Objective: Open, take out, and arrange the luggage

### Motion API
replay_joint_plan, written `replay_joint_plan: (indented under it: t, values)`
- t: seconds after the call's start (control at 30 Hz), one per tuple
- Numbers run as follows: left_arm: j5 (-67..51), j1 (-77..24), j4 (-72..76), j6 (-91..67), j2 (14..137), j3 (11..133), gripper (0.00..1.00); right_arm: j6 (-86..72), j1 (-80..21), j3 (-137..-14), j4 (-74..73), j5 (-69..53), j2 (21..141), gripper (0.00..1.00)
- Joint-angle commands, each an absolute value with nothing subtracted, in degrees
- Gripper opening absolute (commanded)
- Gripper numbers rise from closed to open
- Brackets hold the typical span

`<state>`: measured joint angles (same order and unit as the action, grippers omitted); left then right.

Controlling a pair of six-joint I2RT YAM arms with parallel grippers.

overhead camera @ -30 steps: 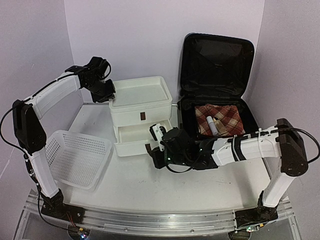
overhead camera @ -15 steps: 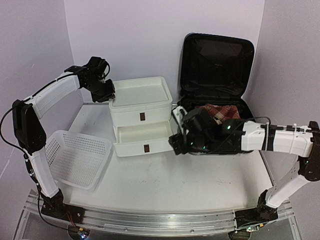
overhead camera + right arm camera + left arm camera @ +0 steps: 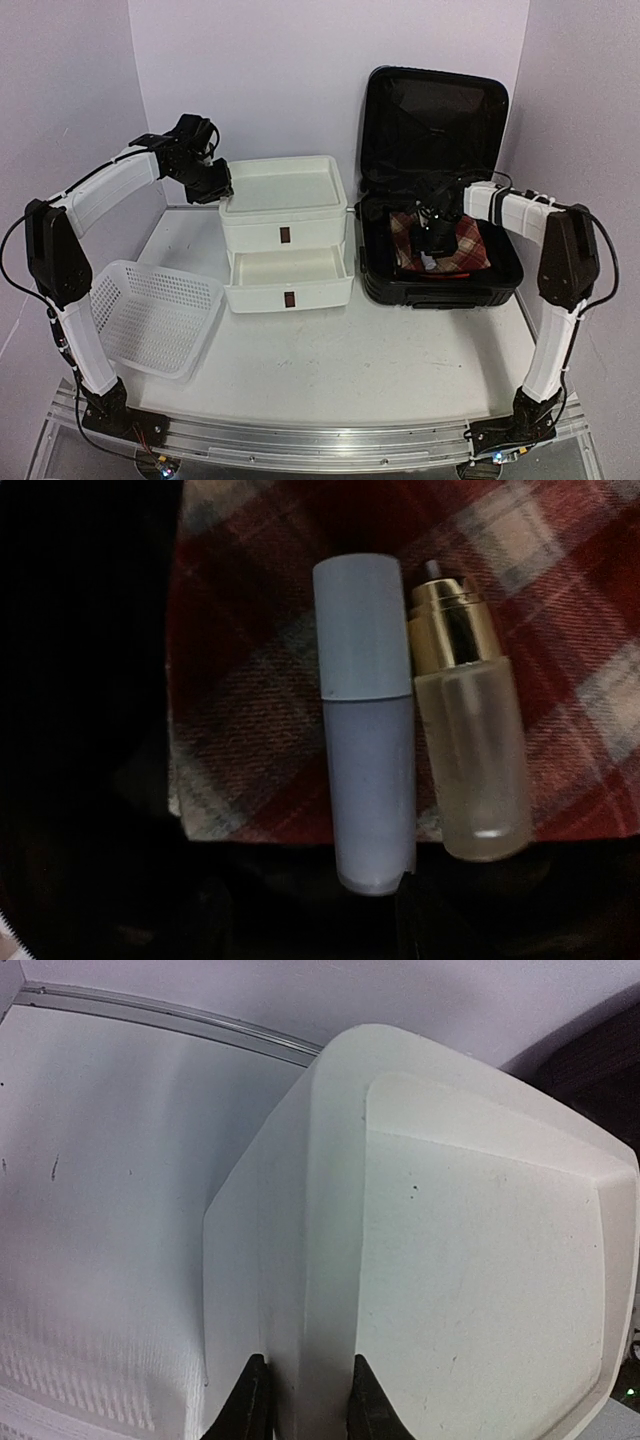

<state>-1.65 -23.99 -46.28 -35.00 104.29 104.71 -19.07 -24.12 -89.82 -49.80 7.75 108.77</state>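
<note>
Nearest your arms' bases, on the left, a white perforated basket (image 3: pixel 150 315) sits on the table (image 3: pixel 330 370), tilted up on its near side. Just beyond it, toward the middle, stands the white drawer box (image 3: pixel 285 235). Its lower drawer (image 3: pixel 290 268) is pulled out toward you, and an open tray (image 3: pixel 280 185) forms its top.

Your left gripper (image 3: pixel 208 185) is at the left side of that tray. From the left wrist view, your fingers (image 3: pixel 252 1405) sit one on each side of the tray's rim, pinching it.

To the right of the drawer box, the black suitcase (image 3: pixel 440 290) lies open on the table, its base flat and close beside the box. A red plaid cloth (image 3: pixel 470 245) is spread in the base.

Your right wrist camera looks straight down on two things lying side by side on the cloth, touching along their length. One is a pale blue tube (image 3: pixel 365 730) with a cap. The other is a frosted glass bottle (image 3: pixel 470 760) with a gold collar.

Your right gripper (image 3: pixel 437 245) hangs over the cloth inside the base; its jaws are open, but you cannot tell from these views just how far, or whether they are moving.

Farthest back, the suitcase lid (image 3: pixel 435 130) stands upright against the wall, showing its dark lining.
</note>
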Motion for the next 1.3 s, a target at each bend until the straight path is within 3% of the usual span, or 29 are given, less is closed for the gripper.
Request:
replay_joint_plan:
  t: [0.0,0.5,0.73,0.87,0.97,1.13,1.27]
  values:
    - [-15.58,-25.01,-46.45,-39.0,106.75,101.95,0.0,-18.77,-23.97,-96.62,-53.8,8.37,114.06,0.48]
    - [-17.14,-24.12,-46.14,-39.21,106.97,101.31,0.0,-13.26,-23.83,-102.63,-52.7,19.69,122.5,0.46]
    - [-16.96,-23.86,-45.94,-39.2,106.62,100.98,0.0,-11.65,-23.83,-104.14,-52.01,22.92,124.45,0.34]
    - [-17.05,-23.69,-45.89,-39.34,106.46,100.82,0.0,-11.58,-23.9,-101.97,-51.74,21.08,119.28,0.27]
    - [-17.26,-23.42,-45.81,-39.44,106.43,100.69,0.0,-10.58,-23.88,-98.72,-50.82,17.26,112.74,0.23]
    - [-17.84,-23.06,-45.61,-39.63,106.35,100.43,0.0,-5.98,-23.83,-92.78,-49.81,9.02,101.96,0.0]
    - [-18.08,-22.95,-45.43,-39.8,106.37,100.14,0.0,1.23,-24.37,-85.48,-43.86,-15.53,93.92,0.0]
